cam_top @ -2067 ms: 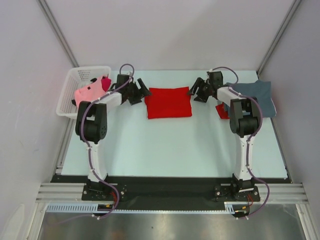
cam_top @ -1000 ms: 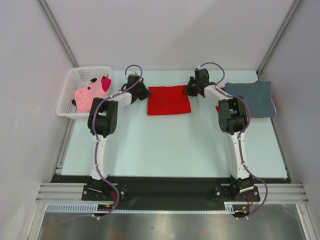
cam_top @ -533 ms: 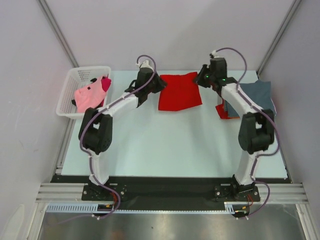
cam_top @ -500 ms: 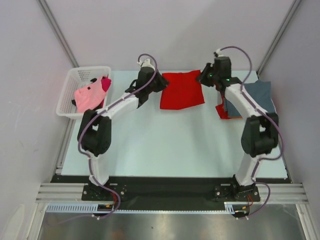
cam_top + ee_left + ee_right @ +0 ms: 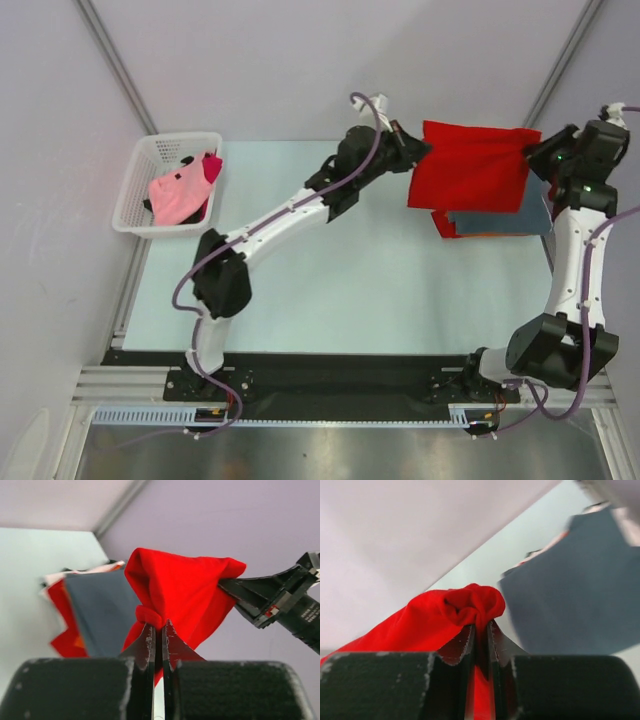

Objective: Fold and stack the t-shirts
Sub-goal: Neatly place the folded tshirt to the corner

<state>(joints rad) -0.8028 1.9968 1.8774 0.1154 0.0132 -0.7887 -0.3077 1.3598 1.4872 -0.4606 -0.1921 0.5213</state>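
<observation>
Both of my tools are up in the air at the upper right of the overhead view, and the folded red t-shirt (image 5: 468, 178) hangs stretched between them. My left tool (image 5: 418, 150) is clamped on the shirt's left top corner. In its wrist view the fingers are pinched almost together, with a knot of red cloth bunched just above the tips. My right tool (image 5: 538, 155) has the opposite corner the same way, jaws nearly shut on a wad of red fabric.

The step in hand, as I read it, is stacking. The fold looks done and the shirt is being carried over the pile. Right below it, at the right edge of the worktop (image 5: 330, 290), lies the grey-blue t-shirt (image 5: 510, 220), with red and orange shirts (image 5: 445, 226) peeking out underneath.

Next I need to lower both corners together, level and taut, so the fold doesn't sag open. The red one should land square on the grey-blue one, and only then should I let go.

More work waits at upper left, where a pink shirt (image 5: 178, 193) sits in the basket (image 5: 160, 148).
</observation>
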